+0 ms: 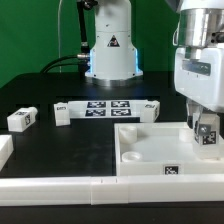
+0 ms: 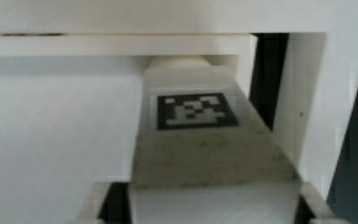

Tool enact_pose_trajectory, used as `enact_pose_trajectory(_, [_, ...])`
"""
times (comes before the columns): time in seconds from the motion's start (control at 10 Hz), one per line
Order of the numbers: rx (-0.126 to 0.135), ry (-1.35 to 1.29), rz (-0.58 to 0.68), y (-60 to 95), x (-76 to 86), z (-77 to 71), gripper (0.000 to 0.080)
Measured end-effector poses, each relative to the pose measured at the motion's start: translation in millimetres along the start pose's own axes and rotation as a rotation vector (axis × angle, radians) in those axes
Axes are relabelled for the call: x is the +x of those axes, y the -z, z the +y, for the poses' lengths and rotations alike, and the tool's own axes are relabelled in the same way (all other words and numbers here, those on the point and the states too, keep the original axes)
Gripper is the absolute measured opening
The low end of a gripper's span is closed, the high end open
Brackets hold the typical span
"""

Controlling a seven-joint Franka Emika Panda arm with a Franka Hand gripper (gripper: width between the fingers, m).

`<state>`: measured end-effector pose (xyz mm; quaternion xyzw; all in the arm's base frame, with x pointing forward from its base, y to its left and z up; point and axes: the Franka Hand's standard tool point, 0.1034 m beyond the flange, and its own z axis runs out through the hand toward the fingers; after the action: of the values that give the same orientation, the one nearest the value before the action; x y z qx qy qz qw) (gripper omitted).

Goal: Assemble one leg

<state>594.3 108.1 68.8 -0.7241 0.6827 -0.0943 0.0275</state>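
Note:
My gripper (image 1: pixel 206 130) is shut on a leg (image 1: pixel 207 136), a small white peg with a black-and-white tag. It holds the leg upright over the corner of the square white panel (image 1: pixel 140 152) at the exterior view's right. In the wrist view the leg (image 2: pixel 197 140) fills the middle between my gripper's (image 2: pixel 202 208) jaws. Its tag faces the camera and its far end reaches the panel (image 2: pixel 69 100) near the rim. Whether the tip touches the panel is hidden.
Three more legs lie on the table: one at the exterior view's left (image 1: pixel 22 118), one beside the marker board (image 1: pixel 60 112), one at its other end (image 1: pixel 152 108). The marker board (image 1: pixel 105 107) lies before the robot base. Long white border bars (image 1: pixel 60 186) run along the front.

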Motion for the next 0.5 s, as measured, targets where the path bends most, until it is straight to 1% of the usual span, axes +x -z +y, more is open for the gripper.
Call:
enact_pose_trajectory(0.1, [-0.001,0.03,-0.001,-0.2,-0.1,0.3,0.0301])
enact_pose_trajectory(0.2, [0.006,0.054,-0.003,0.2,0.5,-0.5,0.0474])
enact_pose_trajectory(0.3, [0.031,0.142,-0.003,2.2,4.3,-3.1,0.0609])
enact_pose_trajectory(0.4, [0.036,0.308,-0.001,4.1,5.2,-4.3,0.0637])
enact_pose_trajectory(0.5, [0.038,0.477,0.002,5.1,5.7,-5.1,0.0637])
